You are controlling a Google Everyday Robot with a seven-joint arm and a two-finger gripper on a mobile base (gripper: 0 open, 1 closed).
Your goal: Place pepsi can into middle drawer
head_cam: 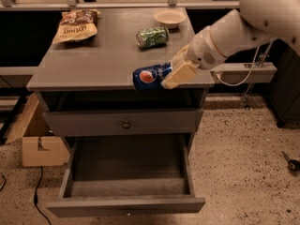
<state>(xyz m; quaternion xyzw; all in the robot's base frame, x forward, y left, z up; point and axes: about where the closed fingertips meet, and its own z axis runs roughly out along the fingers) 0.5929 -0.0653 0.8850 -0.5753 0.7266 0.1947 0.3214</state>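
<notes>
One-armed, gripping the pepsi can (149,75) sideways in the end effector (168,77).
Holding it at the front edge of the surface (103,55), above the pulled-out middle drawer (129,165), apart from the green can (152,36).

Gripper (172,74) at the counter's front edge: its fingers clasp the pepsi can (148,76) and cover the can's right end. Arm (243,27) is cut off by the top and right edges. Cardboard box (40,142) is partly hidden behind the cabinet. Chip bag (75,26) lettering is blurred. Small dark object (291,163) on the floor is unidentifiable.
</notes>
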